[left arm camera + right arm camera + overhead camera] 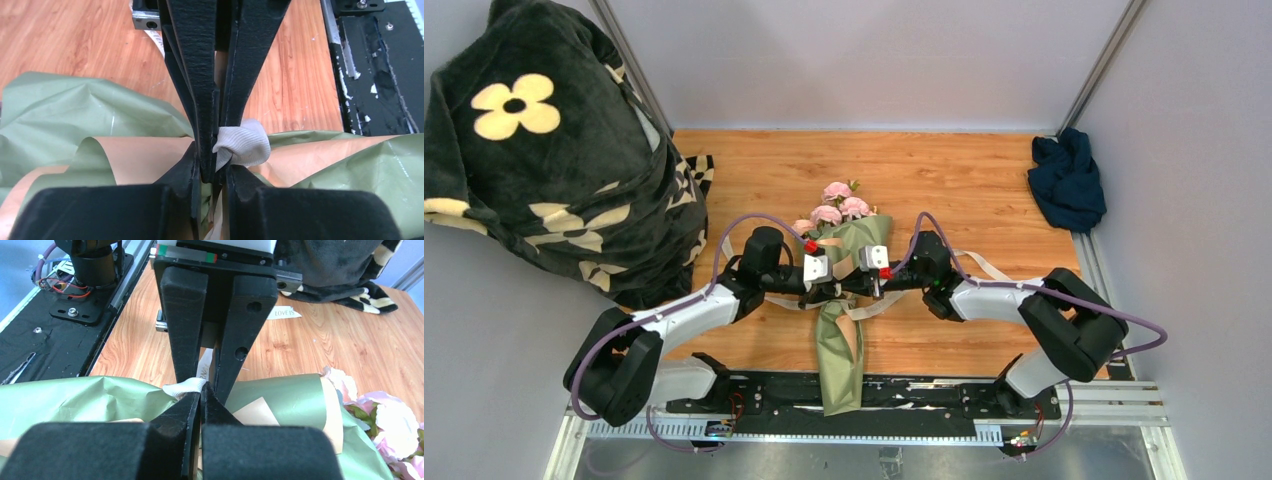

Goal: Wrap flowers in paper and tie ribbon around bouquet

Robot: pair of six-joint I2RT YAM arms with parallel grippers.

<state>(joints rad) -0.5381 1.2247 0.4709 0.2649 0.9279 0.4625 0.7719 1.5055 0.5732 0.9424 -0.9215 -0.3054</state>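
My left jaws are pinched almost together on the ribbon (245, 145), with a bunched cream loop bulging out at 3 o'clock of their tips. My right jaws are fully closed on the same ribbon from the opposite side, tip to tip with the left. I judge they meet at the waist of the bouquet (842, 340) so each can draw an end outward and cinch a knot. Loose ribbon tails trail over the bench (984, 190) toward 9 and 3 o'clock. Beneath the jaws the paper (60, 110) lies crumpled, olive outside and tan inside. It is the only container here, a cone holding the flowers (839, 205). Their pink blooms spill from its mouth at 12 o'clock and its narrow tail points to 6 o'clock over the black base plate (924, 390). A flower-print blanket (534, 170) sits at 10 o'clock, a navy cloth (1067, 180) at 2 o'clock
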